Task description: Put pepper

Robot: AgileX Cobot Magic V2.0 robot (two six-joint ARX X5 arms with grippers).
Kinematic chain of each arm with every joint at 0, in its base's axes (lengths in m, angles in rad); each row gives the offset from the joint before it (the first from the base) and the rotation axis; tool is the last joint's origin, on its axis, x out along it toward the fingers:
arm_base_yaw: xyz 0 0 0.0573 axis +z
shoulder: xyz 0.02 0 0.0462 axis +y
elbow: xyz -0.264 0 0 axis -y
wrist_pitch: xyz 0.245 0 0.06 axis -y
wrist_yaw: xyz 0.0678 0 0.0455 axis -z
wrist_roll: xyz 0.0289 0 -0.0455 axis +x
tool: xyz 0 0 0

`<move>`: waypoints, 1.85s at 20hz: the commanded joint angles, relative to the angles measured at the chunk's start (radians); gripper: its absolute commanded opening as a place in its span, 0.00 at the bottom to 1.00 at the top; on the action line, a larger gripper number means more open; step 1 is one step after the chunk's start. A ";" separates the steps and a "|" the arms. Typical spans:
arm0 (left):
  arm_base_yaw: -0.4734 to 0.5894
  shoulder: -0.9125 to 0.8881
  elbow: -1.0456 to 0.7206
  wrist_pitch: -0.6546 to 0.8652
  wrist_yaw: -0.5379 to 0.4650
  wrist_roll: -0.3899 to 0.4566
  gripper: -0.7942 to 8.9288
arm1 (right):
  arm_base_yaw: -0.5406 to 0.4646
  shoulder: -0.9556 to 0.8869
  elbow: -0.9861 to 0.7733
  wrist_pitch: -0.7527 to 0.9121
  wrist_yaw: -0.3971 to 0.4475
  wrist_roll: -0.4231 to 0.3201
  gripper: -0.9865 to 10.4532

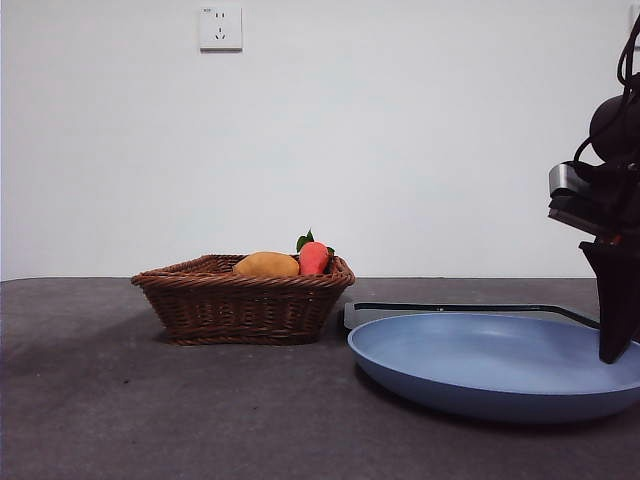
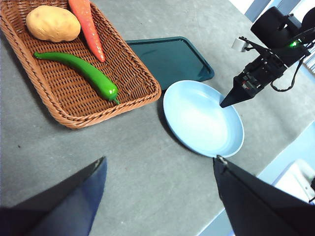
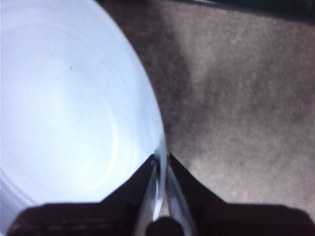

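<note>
While the left gripper (image 2: 160, 169) hangs high above the grey worktop (image 2: 123, 162) with its black fingers (image 2: 74, 199) spread wide and nothing between them, the right gripper (image 3: 161, 158) is down at the round, shallow light-blue plate (image 1: 480, 365), its fingers (image 3: 179, 184) closed to a thin slit on the plate's rim. From the front, that plate sits toward the near right part of the worktop, and the dark right arm comes down onto its right-hand edge. Just behind the plate lies a flat, dark-green rectangular tray (image 2: 170, 59), its corner tucked under or against the plate's far side; which of the two cannot be told. Beside both, further left and further back, stands a brown woven wicker basket (image 1: 240, 300), rectangular with sloping walls. Inside it rests the glossy bright-green pepper (image 2: 81, 71), long and slightly curved, lying on the basket floor toward the side nearest the plate. Next to the pepper in the basket are a yellow-tan oval potato (image 2: 53, 23) and a long orange-red carrot (image 2: 88, 29). Behind everything rises a plain white wall with a white socket (image 1: 221, 28).
</note>
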 commanded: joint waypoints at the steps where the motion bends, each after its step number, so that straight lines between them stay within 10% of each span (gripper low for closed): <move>1: 0.001 0.002 0.015 0.029 -0.019 -0.027 0.47 | 0.003 0.017 0.016 -0.005 0.006 0.011 0.09; 8: -0.116 0.115 0.066 0.122 -0.160 -0.121 0.47 | 0.001 -0.191 0.016 -0.046 0.007 0.056 0.09; 20: -0.415 0.870 0.602 0.088 -0.598 -0.132 0.47 | -0.100 -0.727 0.044 -0.123 0.012 0.134 0.09; 37: -0.450 1.389 0.850 0.129 -0.676 -0.199 0.47 | -0.117 -0.846 0.074 -0.146 0.011 0.143 0.09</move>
